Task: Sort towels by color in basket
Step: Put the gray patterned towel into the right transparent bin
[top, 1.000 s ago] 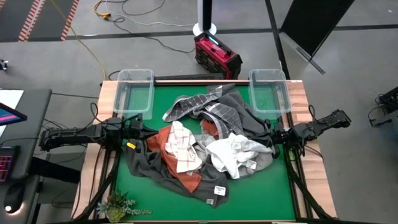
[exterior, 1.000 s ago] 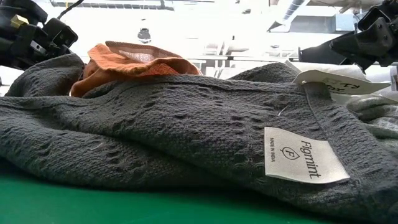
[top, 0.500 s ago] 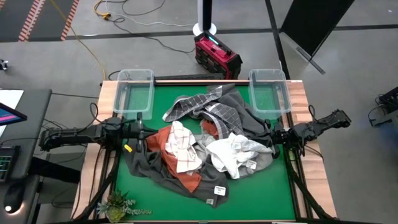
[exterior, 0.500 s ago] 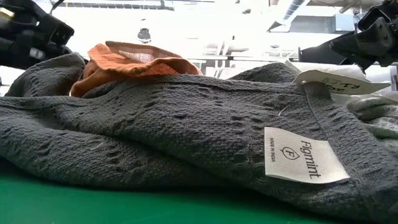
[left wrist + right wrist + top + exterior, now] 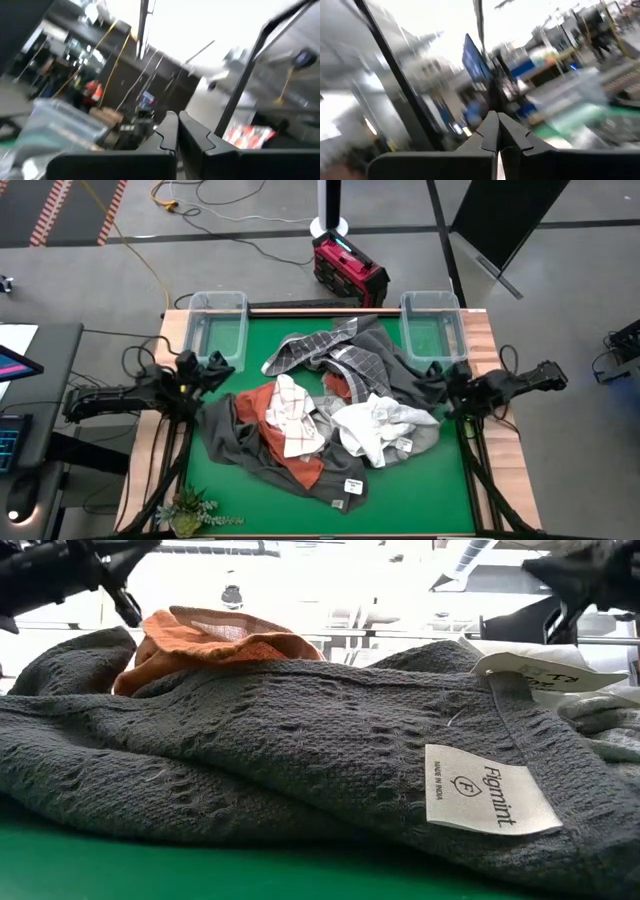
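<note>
The towels lie in one loose pile (image 5: 320, 405) on the green table. A dark grey towel (image 5: 240, 445) spreads along the near left, and its label (image 5: 487, 788) faces the low camera. A rust orange towel (image 5: 262, 408) lies on it, a white checked one (image 5: 293, 415) on top of that. A white towel (image 5: 372, 425) sits to the right and a grey checked one (image 5: 312, 345) at the far side. My left gripper (image 5: 215, 366) is shut, raised by the pile's left edge. My right gripper (image 5: 447, 387) is shut, raised by its right edge.
Two clear plastic bins stand at the far corners, one on the left (image 5: 215, 328) and one on the right (image 5: 433, 325). A small plant (image 5: 188, 510) sits at the near left corner. Bare green mat (image 5: 420, 490) shows at the near right.
Both arms have risen from beside the pile and tipped upward. The left gripper moved up and toward the far left bin. The right gripper moved up and slightly toward the table's right edge. The towels have not moved.
</note>
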Tool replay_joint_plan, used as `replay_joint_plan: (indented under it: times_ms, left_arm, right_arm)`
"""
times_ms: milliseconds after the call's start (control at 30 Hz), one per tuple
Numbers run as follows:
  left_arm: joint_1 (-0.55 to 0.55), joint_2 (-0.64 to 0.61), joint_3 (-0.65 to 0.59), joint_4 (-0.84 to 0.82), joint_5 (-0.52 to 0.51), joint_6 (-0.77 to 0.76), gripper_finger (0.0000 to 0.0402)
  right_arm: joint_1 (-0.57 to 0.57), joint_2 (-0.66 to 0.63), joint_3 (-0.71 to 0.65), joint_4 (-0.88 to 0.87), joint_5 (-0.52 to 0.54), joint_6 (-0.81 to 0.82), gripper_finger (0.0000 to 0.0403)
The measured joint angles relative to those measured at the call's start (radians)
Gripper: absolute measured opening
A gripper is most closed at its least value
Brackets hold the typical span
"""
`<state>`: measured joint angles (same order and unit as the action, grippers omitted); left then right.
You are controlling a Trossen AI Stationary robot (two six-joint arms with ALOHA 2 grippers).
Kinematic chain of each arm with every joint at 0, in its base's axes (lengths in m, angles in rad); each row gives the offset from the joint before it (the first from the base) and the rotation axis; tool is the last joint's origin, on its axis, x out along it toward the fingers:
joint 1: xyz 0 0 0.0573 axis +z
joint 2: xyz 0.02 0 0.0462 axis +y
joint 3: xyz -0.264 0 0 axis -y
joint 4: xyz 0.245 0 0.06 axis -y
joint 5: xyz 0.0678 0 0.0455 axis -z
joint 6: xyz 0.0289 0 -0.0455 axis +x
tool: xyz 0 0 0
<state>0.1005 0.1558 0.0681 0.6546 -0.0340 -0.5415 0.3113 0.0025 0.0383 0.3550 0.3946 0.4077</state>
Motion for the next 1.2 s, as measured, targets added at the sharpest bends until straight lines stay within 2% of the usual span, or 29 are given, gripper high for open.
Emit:
replay_joint_plan:
  times_ms: [133, 300, 467, 567, 667, 800, 933, 1100, 1200]
  left_arm:
    - [0.000, 0.000, 0.000, 0.072, -0.071, -0.060, 0.0004]
    - [0.000, 0.001, 0.000, 0.067, -0.147, -0.252, 0.0004]
    - [0.000, 0.001, 0.000, 0.068, -0.155, -0.320, 0.0004]
    - [0.000, 0.001, 0.000, 0.068, -0.213, -0.344, 0.0004]
    - [0.000, 0.001, 0.000, 0.068, -0.306, -0.406, 0.0004]
    - [0.000, 0.001, 0.002, 0.032, -0.287, -0.414, 0.0004]
    - [0.000, 0.027, 0.020, -0.103, -0.272, -0.466, 0.0004]
    - [0.000, 0.127, 0.206, -0.406, -0.183, -0.345, 0.0004]
    - [0.000, 0.211, 0.343, -0.573, -0.180, -0.224, 0.0004]
  right_arm:
    - [-0.001, 0.000, 0.000, 0.157, 0.009, 0.067, 0.0032]
    - [-0.023, 0.000, 0.002, 0.288, 0.060, 0.123, 0.0032]
    - [-0.040, 0.046, 0.046, 0.272, 0.058, 0.125, 0.0032]
    - [-0.040, 0.139, 0.121, 0.207, 0.073, 0.114, 0.0030]
    - [-0.040, 0.280, 0.223, 0.147, 0.147, 0.057, 0.0026]
    - [-0.045, 0.481, 0.401, -0.029, 0.242, 0.014, 0.0024]
    - [-0.088, 0.648, 0.580, -0.279, 0.253, 0.097, 0.0026]
    - [-0.157, 0.825, 0.788, -0.559, 0.190, 0.116, 0.0027]
    - [-0.220, 0.938, 0.900, -0.696, 0.107, 0.082, 0.0030]
